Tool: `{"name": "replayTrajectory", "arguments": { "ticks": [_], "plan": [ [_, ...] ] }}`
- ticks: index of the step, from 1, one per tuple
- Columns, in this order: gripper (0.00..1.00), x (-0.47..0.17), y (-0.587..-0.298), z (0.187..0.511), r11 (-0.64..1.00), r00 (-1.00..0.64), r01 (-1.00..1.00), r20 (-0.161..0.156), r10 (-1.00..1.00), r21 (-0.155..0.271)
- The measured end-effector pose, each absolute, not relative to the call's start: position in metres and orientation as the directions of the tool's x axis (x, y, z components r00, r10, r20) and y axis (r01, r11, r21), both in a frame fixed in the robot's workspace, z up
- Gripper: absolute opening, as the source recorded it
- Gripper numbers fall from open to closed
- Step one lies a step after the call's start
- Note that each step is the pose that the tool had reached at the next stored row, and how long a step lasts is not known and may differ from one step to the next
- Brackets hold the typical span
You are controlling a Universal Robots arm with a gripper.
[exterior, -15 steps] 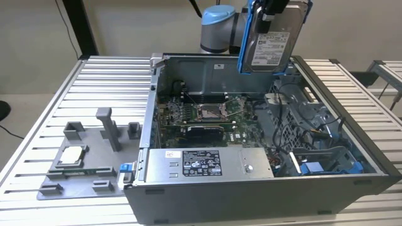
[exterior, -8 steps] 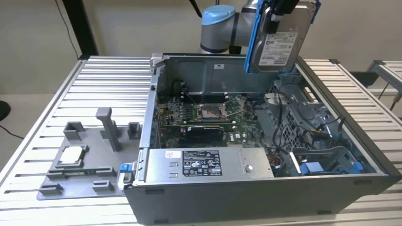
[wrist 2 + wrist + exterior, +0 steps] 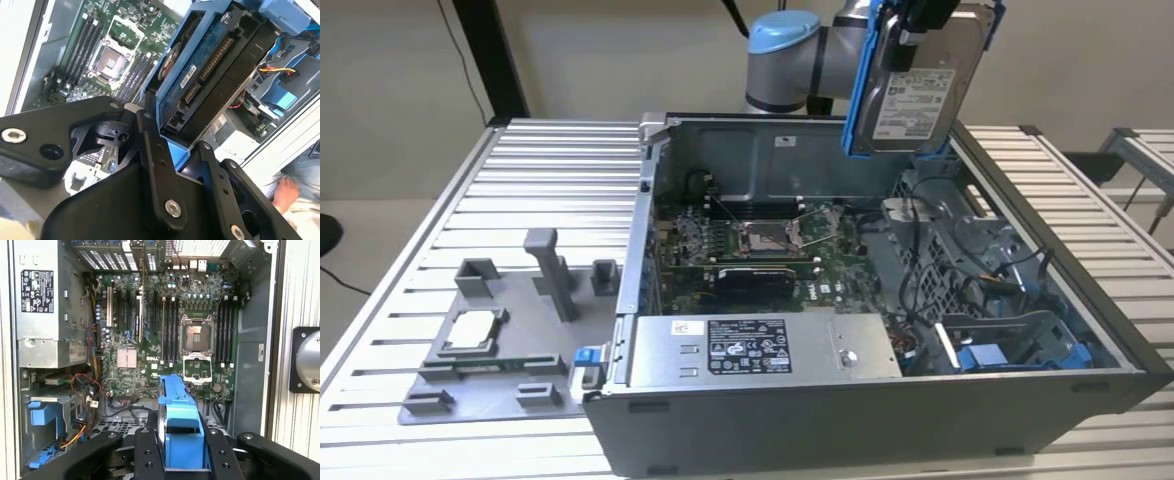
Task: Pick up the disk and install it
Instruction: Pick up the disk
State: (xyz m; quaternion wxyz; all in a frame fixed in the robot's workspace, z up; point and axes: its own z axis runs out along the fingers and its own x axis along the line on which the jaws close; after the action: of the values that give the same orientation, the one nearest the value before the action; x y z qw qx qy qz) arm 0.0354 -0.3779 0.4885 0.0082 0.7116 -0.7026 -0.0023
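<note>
Exterior view: disk (image 3: 917, 95) gripped between the jaws (hanging below them), above case (image 3: 854, 420).

gripper (image 3: 182, 445) clamps the disk (image 3: 177, 405) edge-on by its blue bracket, over the open computer case (image 3: 250, 365). beyond it: motherboard (image 3: 145, 355), cpu socket (image 3: 196, 337), silver power supply (image 3: 45, 315) beside the board.

This is a robotics lab bench. An open computer case (image 3: 854, 420) lies on a slatted aluminium table (image 3: 534, 190), and a robot arm (image 3: 787, 45) is mounted just behind the case. A grey fixture plate (image 3: 520, 300) with moulded part holders sits beside the case. Behind the case are a bare wall (image 3: 614, 60) and a black frame post (image 3: 500, 60).
</note>
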Motion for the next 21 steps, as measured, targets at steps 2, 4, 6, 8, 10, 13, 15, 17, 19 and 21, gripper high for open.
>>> {"name": "replayTrajectory", "arguments": {
  "ticks": [2, 4, 6, 8, 10, 13, 15, 17, 19, 21],
  "plan": [
    [0.00, 0.035, -0.378, 0.489, -0.013, 0.013, -1.000, 0.008, -1.000, 0.015],
    [0.00, 0.035, -0.379, 0.489, -0.013, 0.013, -1.000, 0.008, -1.000, 0.015],
    [0.00, 0.035, -0.381, 0.489, -0.013, 0.013, -1.000, 0.008, -1.000, 0.015],
    [0.00, 0.035, -0.382, 0.489, -0.013, 0.013, -1.000, 0.008, -1.000, 0.015],
    [0.00, 0.035, -0.384, 0.489, -0.013, 0.013, -1.000, 0.008, -1.000, 0.015],
    [0.00, 0.035, -0.386, 0.489, -0.013, 0.013, -1.000, 0.008, -1.000, 0.015],
    [0.00, 0.035, -0.388, 0.489, -0.013, 0.013, -1.000, 0.008, -1.000, 0.015],
    [0.00, 0.035, -0.390, 0.489, -0.013, 0.013, -1.000, 0.008, -1.000, 0.015],
    [0.00, 0.035, -0.393, 0.489, -0.013, 0.013, -1.000, 0.008, -1.000, 0.015],
    [0.00, 0.035, -0.395, 0.489, -0.013, 0.013, -1.000, 0.008, -1.000, 0.015]
  ]
}}
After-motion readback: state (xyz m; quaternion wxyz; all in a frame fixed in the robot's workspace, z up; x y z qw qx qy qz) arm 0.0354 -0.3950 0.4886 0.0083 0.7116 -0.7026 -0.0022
